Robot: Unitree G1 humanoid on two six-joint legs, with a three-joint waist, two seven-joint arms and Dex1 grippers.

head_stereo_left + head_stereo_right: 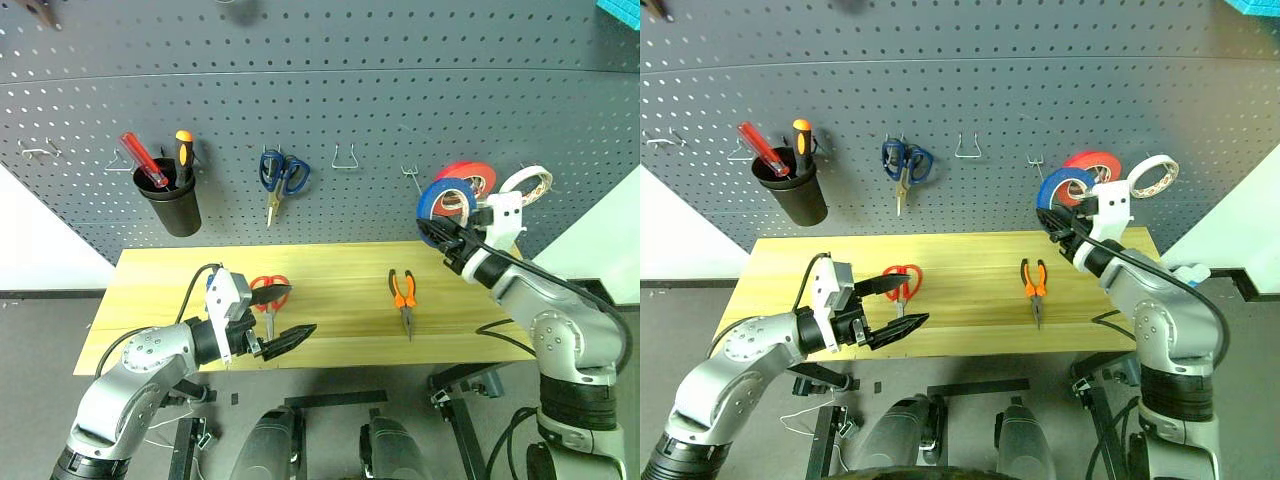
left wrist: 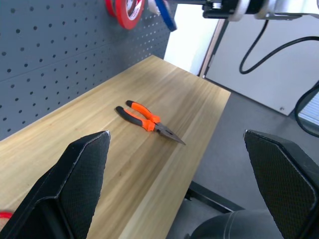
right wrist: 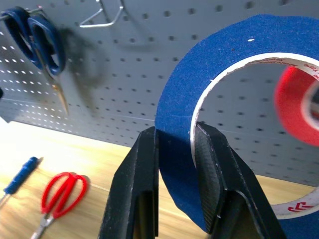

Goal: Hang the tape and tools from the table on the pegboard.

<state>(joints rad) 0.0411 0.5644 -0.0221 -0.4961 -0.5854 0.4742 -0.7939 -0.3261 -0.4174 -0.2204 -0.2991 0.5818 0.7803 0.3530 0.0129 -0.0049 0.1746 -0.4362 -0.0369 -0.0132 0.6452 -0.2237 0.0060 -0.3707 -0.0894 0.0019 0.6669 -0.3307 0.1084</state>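
Now the right gripper (image 3: 174, 164) has its jaws clamped on the blue tape (image 1: 445, 200), raised near the pegboard (image 1: 320, 100); next, thread its core onto a free hook (image 1: 411, 176). The left gripper (image 1: 283, 318) waits with jaws wide.

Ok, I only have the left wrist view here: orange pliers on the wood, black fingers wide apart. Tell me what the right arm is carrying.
Observer: The right gripper is shut on the blue tape, pinching the roll's wall, one finger inside the core.
Operator: Give me its position relative to the pegboard.
Observer: It is held up in front of the pegboard, beside the red tape roll hanging there.
Operator: List what else is on the table.
Observer: Red-handled scissors and a blue-handled screwdriver lie on the table near the left gripper.
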